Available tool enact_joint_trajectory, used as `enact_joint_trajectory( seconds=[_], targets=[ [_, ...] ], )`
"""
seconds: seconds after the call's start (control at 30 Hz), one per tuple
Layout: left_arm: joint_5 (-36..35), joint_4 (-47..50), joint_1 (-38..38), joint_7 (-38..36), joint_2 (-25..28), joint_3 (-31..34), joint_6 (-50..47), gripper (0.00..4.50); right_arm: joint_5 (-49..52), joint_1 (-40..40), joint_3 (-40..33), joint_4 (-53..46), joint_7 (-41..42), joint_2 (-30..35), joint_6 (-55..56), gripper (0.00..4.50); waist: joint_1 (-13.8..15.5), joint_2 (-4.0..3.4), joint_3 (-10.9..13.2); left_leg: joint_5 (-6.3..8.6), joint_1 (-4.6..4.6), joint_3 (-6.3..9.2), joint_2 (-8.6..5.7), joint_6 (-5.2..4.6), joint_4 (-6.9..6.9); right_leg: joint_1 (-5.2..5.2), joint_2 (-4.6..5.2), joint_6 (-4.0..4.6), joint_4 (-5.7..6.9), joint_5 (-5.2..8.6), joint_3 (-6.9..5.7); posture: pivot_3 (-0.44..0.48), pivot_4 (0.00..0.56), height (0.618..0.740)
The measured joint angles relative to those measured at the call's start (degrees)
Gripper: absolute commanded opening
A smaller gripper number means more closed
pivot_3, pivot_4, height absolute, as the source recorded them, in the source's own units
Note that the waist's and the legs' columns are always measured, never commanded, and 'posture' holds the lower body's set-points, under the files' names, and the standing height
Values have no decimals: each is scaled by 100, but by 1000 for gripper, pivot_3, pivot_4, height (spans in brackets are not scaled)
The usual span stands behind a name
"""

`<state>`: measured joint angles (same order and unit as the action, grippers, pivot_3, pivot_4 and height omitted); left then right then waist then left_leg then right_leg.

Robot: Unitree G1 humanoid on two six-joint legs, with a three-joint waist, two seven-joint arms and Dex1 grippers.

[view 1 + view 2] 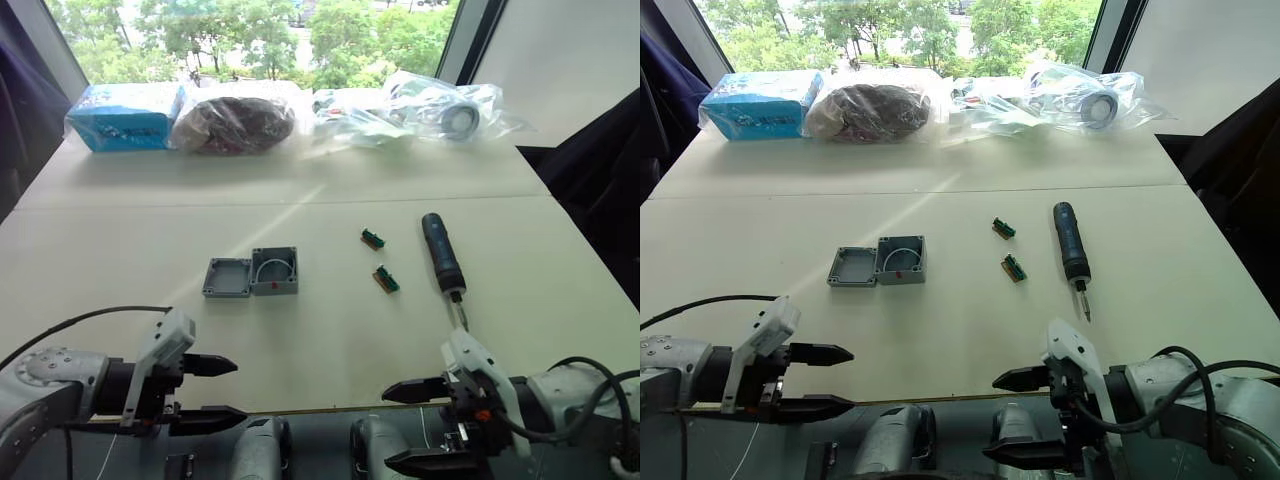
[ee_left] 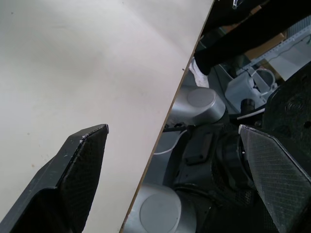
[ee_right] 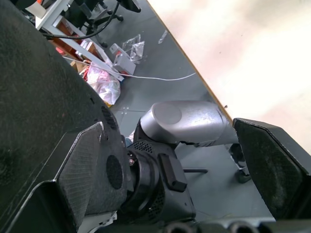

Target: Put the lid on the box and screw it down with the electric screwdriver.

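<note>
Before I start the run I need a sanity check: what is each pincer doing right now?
Left pincer: open, holding nothing, at the table's near edge.
Right pincer: open, holding nothing, at the same edge.

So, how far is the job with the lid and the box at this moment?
Nothing looks done yet. The lid lies open-side up on the table, touching the box on its left. The electric screwdriver lies untouched further right. Nothing is in hand: the left end effector and the right end effector are both open at the near table edge. Left: fit the lid, then screw it down.
</note>
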<state>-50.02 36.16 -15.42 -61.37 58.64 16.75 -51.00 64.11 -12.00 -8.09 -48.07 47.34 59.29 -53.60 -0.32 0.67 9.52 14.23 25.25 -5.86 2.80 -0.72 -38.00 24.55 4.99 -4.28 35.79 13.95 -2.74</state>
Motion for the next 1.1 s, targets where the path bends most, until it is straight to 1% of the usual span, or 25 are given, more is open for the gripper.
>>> enact_joint_trajectory(
  seconds=[0.47, 0.63, 0.77, 0.83, 0.9, 0.93, 1.03, 1.1],
  targets=[
    [-46, -23, 153, 29, -2, -15, 9, 4422, -34, 167, 119, -4, -401, -7, -64, 4500, 8, 0, 0, -1, 0, -1, -2, -1, -1, -2, -6, 0, 4, 0, 0, 0, 150, 740],
    [-46, -64, 234, 118, -42, -12, 20, 4422, -79, 395, 120, 30, -540, -190, 27, 4500, 8, 1, 0, -1, 0, -1, -3, -1, -2, -2, -9, 0, 6, 0, 0, 0, 150, 740],
    [60, -164, 372, 437, -208, 22, 102, 4422, 208, 740, 19, 264, -861, -223, -62, 4500, 25, 1, 0, -1, 0, -1, -4, -1, -4, -2, -9, -1, 8, 0, 0, 0, 150, 740],
    [-57, -212, 552, 528, -219, 132, 3, 4422, 489, 792, -6, 346, -1076, -174, -259, 4500, 68, 2, 0, -1, 0, -1, -3, -2, -4, -1, -9, 0, 11, 0, 0, 0, 150, 740],
    [-227, -288, 705, 511, -21, 210, -235, 4422, 719, 822, -8, 341, -1257, -175, -363, 4500, 95, 2, 0, -2, 1, 0, -2, -2, -7, 0, -11, -1, 17, 0, 0, 0, 150, 740],
    [-317, -369, 787, 479, 172, 210, -417, 4422, 744, 883, -7, 335, -1342, -212, -346, 4500, 99, 2, 0, -2, -1, 0, -2, -2, -11, 0, -13, -1, 19, 0, 0, 0, 150, 740],
    [-312, -706, 1150, 174, 612, 198, -578, 4422, 804, 1260, -20, 320, -1733, -557, -130, 4500, 100, -1, 0, -1, -3, -2, -1, -1, -12, 1, -15, -1, 21, 0, 1, 0, 150, 740],
    [-272, -936, 1514, 49, 647, 180, -483, 4422, 854, 1559, -28, 329, -1992, -715, -40, 4500, 107, 0, 1, -1, 0, -1, -1, -1, -12, 5, -16, -1, 21, 0, 0, 0, 150, 740]
  ],
)
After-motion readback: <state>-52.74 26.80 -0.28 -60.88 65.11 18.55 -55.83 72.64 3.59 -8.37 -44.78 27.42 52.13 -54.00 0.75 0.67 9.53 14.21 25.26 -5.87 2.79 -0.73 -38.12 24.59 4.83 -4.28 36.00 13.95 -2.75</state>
